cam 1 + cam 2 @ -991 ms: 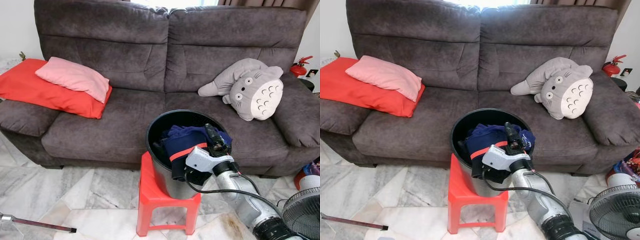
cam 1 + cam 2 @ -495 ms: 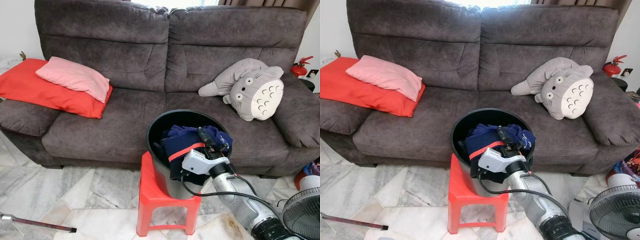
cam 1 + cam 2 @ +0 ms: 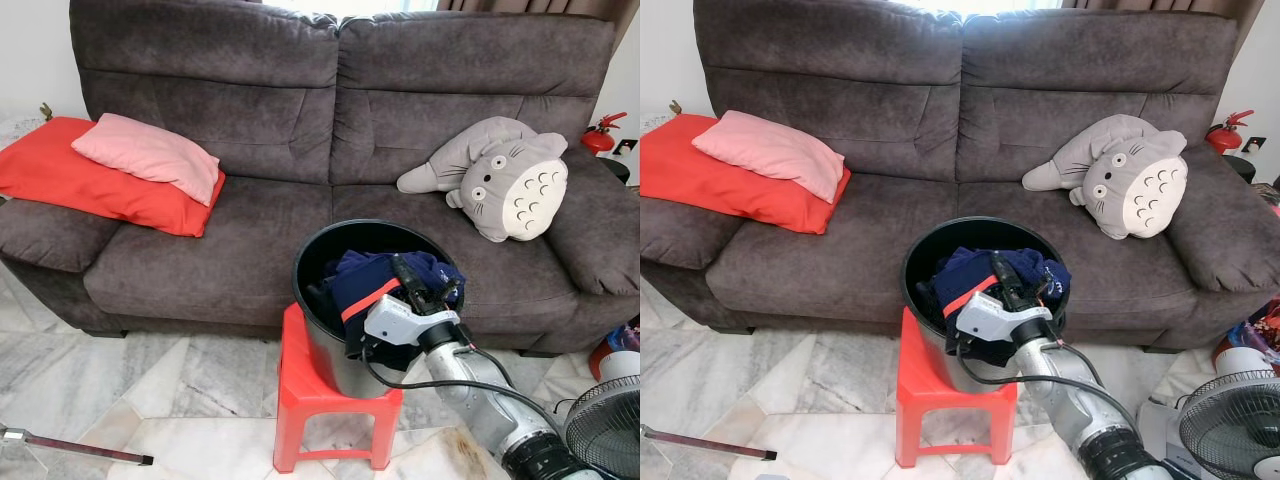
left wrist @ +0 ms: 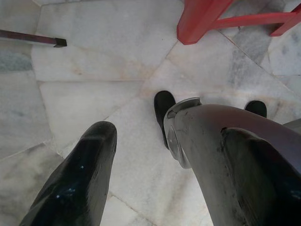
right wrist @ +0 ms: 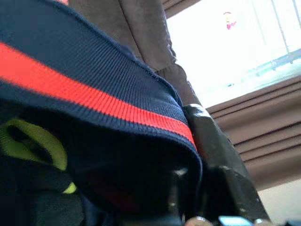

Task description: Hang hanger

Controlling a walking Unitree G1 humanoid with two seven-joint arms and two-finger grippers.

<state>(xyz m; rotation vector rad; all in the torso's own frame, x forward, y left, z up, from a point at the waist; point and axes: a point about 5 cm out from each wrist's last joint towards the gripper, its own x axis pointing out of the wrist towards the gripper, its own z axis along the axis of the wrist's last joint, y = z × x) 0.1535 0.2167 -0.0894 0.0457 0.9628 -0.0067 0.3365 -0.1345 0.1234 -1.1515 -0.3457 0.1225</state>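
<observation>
Risk sits close in: my right hand (image 3: pixel 425 285) is buried in the navy garment with the red stripe (image 3: pixel 375 283), which is heaped in the black bucket (image 3: pixel 330 340), and I cannot tell how far its fingers are parted or whether they have hold of anything. The wrist camera sees cloth draped right over one finger. I can't make out a hanger; something yellow-green (image 5: pixel 33 141) shows beneath the cloth, just under the hand, but I can't say what it is.

If I lift from here, I judge the fabric could snag and come up too. Worse, the bucket stands on a small red stool (image 3: pixel 305 390) directly below the hand; a sideways tug could tip both onto the marble floor (image 3: pixel 150 390).

My left hand (image 4: pixel 141 179) hangs idle, fingers apart, empty. Beyond the bucket, the grey sofa (image 3: pixel 250 150).
</observation>
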